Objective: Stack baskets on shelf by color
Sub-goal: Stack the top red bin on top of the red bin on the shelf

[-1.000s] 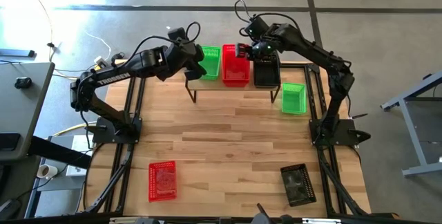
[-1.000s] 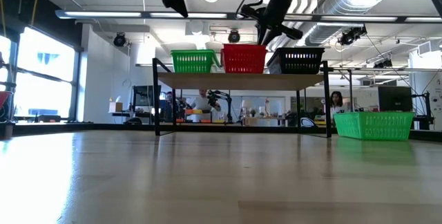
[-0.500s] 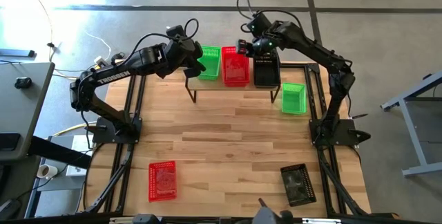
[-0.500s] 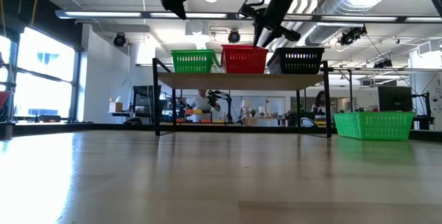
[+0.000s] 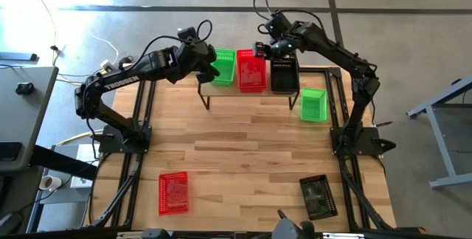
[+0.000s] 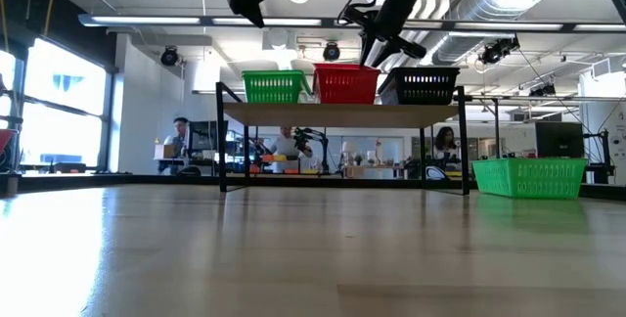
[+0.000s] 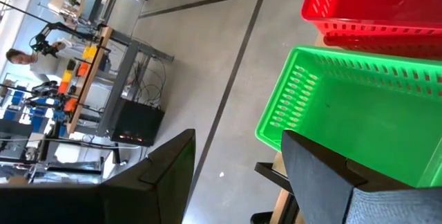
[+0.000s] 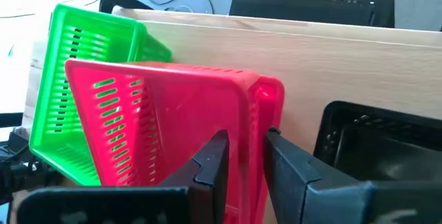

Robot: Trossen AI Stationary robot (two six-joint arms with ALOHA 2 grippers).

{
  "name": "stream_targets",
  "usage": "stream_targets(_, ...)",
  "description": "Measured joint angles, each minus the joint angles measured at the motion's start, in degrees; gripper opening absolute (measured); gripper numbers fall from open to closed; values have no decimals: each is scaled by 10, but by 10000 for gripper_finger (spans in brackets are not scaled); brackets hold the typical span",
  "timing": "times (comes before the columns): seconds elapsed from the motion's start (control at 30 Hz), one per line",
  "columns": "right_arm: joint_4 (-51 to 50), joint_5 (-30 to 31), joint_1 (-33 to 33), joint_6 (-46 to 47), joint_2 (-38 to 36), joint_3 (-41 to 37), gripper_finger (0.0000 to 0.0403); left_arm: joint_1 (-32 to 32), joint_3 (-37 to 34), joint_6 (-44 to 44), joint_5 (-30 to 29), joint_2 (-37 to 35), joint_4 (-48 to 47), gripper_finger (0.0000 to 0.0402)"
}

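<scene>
red plastic on the shelf (image 5: 247, 95): the right gripper (image 8: 242, 158) has just slackened, its fingers now apart astride the rim of the red basket stack (image 5: 251, 71), letting go rather than gripping. that basket looks delivered; loose baskets remain on the table (image 5: 243, 158). the left gripper (image 7: 238, 158) hangs open near the green basket (image 5: 223, 66).

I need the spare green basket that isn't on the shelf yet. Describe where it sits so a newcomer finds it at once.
Start at the shelf along the table's far edge, which carries a row of green, red and black baskets. Just off the shelf's end next to the black basket, near the right arm's base, the loose green basket rests directly on the tabletop. It is the only green one down on the table.
</scene>
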Motion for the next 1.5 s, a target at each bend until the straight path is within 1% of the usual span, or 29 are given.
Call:
stream_targets(0.3, 1, 0, 0, -13, -1, 6, 76, 0, 0, 0, 0, 0, 0, 204)
stream_targets(0.57, -15, 14, 5, -32, -2, 69, 76, 0, 0, 0, 12, 0, 0, 204)
stream_targets(0.73, -31, 30, 5, -72, -2, 114, 76, 0, 0, 0, 14, 0, 0, 204)
stream_targets(0.83, -21, 30, 5, -141, -3, 140, 76, 0, 0, 0, 14, 0, 0, 204)
stream_targets(0.93, 4, 30, 5, -242, -3, 156, 76, 0, 0, -8, 14, 0, 0, 204)
stream_targets(1.03, 17, 23, 6, -351, -3, 160, 76, 0, 0, -25, 14, 0, 0, 204)
stream_targets(1.23, 3, 13, 8, -551, -3, 160, 76, 0, 0, -71, 5, 0, -5, 204)
stream_targets(1.37, 3, 12, 9, -637, -2, 160, 76, 0, 0, -120, 0, 0, -26, 204)
stream_targets(1.5, 3, 2, 9, -695, -1, 160, 76, 0, 0, -200, 0, 0, -47, 204)
